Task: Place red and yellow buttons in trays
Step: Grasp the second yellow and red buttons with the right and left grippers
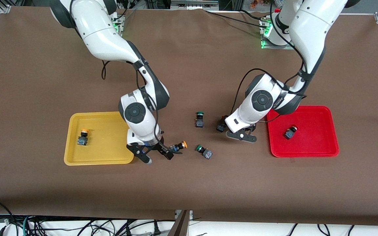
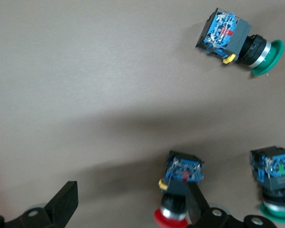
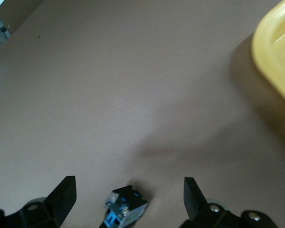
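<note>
Red-capped button [image 1: 221, 126] in front view mostly visible beside left arm's wrist; cap barely shows. In left wrist view its red cap [image 2: 171, 217] cut by picture edge, one finger [image 2: 195, 205] overlapping it. Yellow-capped button [image 3: 125, 207] in right wrist view cut at edge, cap unseen. Yellow tray [image 3: 275, 52] only a blurred corner.

One button [image 1: 83, 137] per tray [image 1: 98, 161]

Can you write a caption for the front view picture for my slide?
Right pincer open by a yellow button; left pincer open near a red button.
</note>
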You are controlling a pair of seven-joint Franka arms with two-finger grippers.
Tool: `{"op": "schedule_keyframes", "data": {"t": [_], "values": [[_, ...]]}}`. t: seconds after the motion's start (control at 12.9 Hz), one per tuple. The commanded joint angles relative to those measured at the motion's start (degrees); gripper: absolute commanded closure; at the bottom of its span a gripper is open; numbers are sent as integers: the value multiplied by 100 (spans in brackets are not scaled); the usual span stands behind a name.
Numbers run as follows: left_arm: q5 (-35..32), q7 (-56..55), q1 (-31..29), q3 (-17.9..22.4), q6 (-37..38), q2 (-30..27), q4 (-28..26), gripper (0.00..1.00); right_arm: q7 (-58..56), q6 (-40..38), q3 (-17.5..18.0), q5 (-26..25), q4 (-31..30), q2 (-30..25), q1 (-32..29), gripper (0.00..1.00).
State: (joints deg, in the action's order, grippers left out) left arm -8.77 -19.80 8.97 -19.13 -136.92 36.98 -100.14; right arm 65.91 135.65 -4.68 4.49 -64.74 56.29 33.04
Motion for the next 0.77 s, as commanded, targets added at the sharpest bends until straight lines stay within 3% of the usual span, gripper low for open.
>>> {"op": "schedule_keyframes", "data": {"t": [0.0,0.15,0.31,0.46,0.62,0.7], "values": [[-125,-243,227,59,-299,239,188,0,220,-13,-68,-53,524,452,175,0],[-186,-270,359,94,-318,318,188,0,246,145,-68,-44,533,593,263,0],[-869,-296,430,103,-327,432,188,0,281,260,-59,-44,550,673,299,0],[-960,-357,439,103,-327,459,170,0,264,216,-42,-44,550,682,334,2],[-1004,-358,492,111,-327,511,188,0,238,155,-42,-44,533,682,343,52],[-1013,-358,509,111,-327,529,197,0,229,146,-33,-44,507,682,343,60]]}}
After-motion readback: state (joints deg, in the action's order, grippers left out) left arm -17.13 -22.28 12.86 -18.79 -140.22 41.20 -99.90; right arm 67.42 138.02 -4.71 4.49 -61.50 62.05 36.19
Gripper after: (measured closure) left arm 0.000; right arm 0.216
